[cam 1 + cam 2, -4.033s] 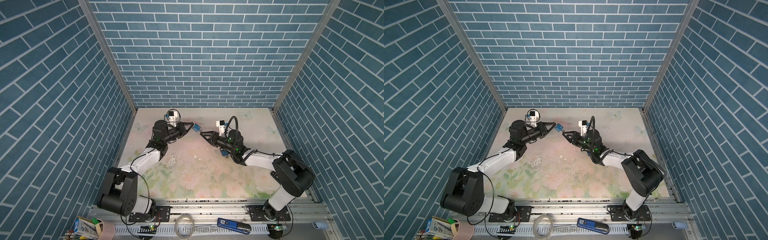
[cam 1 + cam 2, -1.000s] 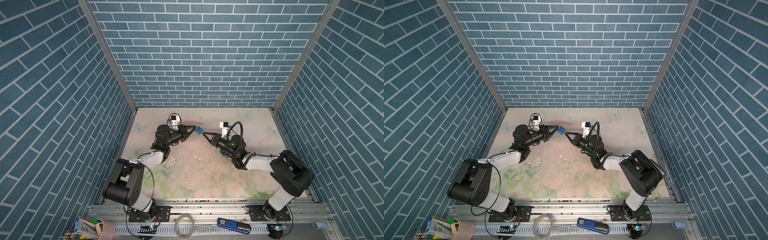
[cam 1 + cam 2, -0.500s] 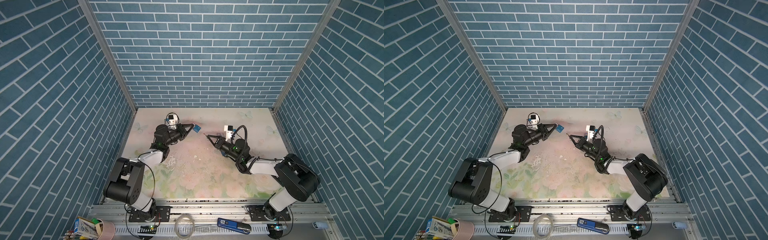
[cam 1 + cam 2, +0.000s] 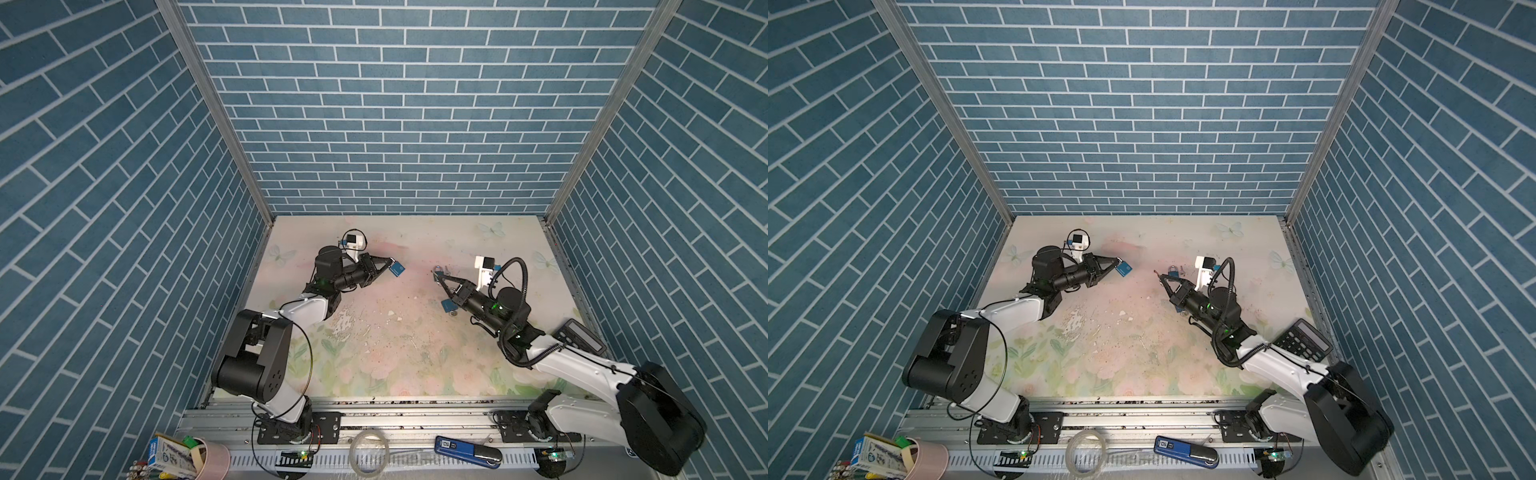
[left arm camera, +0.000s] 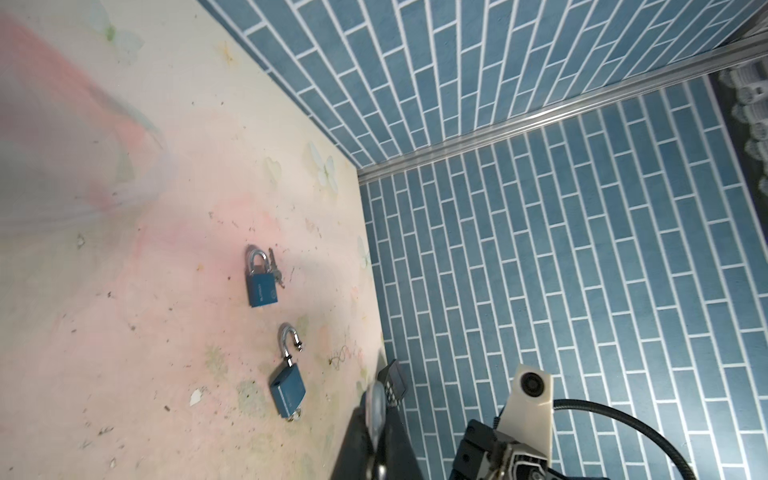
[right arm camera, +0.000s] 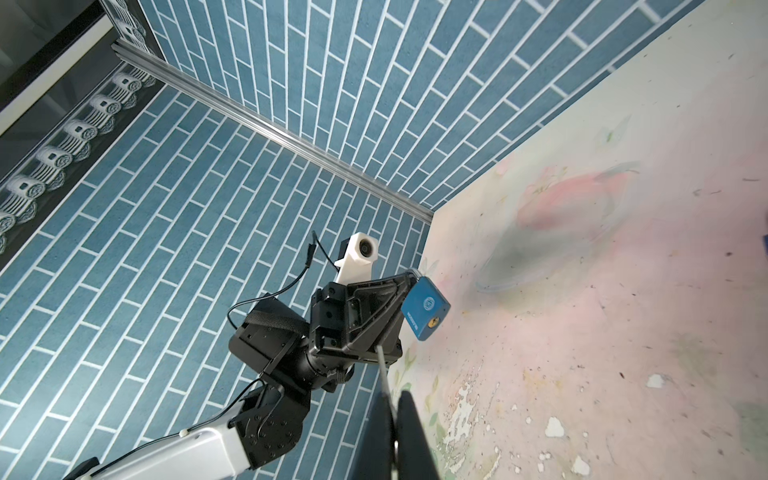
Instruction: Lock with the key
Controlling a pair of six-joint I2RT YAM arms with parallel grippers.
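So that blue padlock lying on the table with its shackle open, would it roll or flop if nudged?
The open padlock lies flat on a boxy body, so it would probably slide rather than roll. Its metal shackle looks rigid, but since it is unlatched it may swivel when pushed. The metal build suggests it is heavy for its size.

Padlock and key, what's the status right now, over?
Left gripper shut on padlock, held aloft. Right gripper shut on key, already drawn out of it. Two spare padlocks lie on table by right gripper.
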